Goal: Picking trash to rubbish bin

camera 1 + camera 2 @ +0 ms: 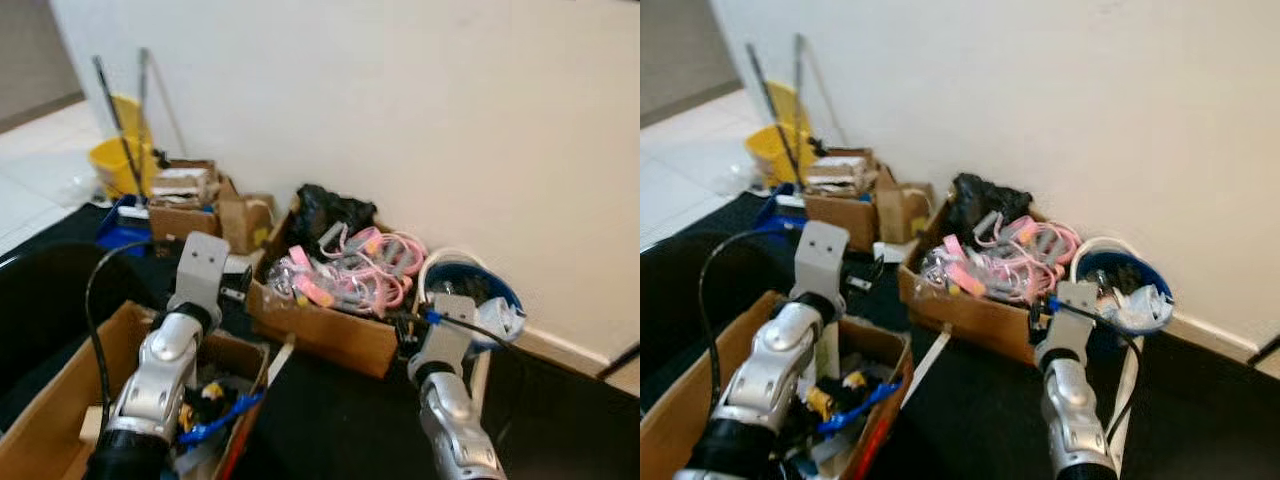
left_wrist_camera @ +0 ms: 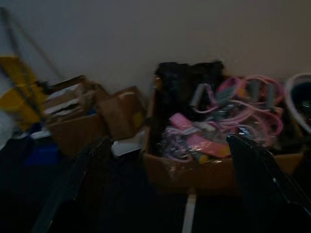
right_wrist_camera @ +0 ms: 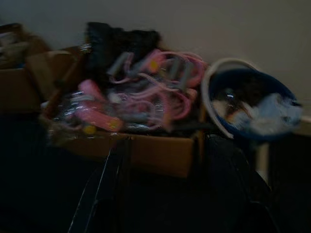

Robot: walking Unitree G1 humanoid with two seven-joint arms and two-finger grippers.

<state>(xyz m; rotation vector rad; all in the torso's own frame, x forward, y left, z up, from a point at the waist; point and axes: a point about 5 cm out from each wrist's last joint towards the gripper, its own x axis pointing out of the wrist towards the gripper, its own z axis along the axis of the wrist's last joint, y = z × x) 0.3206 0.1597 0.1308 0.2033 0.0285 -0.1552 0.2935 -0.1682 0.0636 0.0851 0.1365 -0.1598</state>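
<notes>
Both arms facing clutter along the wall, nothing held.
Left to right we see: yellow mop bucket (image 1: 120, 160), left gripper (image 2: 165, 184) fingers spread wide, cardboard box (image 1: 325, 325) of pink cords, right gripper (image 3: 167, 189) fingers apart, blue rubbish bin (image 1: 480, 295) with trash inside.

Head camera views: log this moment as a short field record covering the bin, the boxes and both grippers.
bin: blue rubbish bin against the wall, white trash inside
middle box: cardboard box of pink cords and a black bag, left of the bin
near box: open cardboard box under the left arm, mixed clutter inside
far corner: yellow mop bucket
left gripper: open, holding nothing
right gripper: open, holding nothing
</notes>
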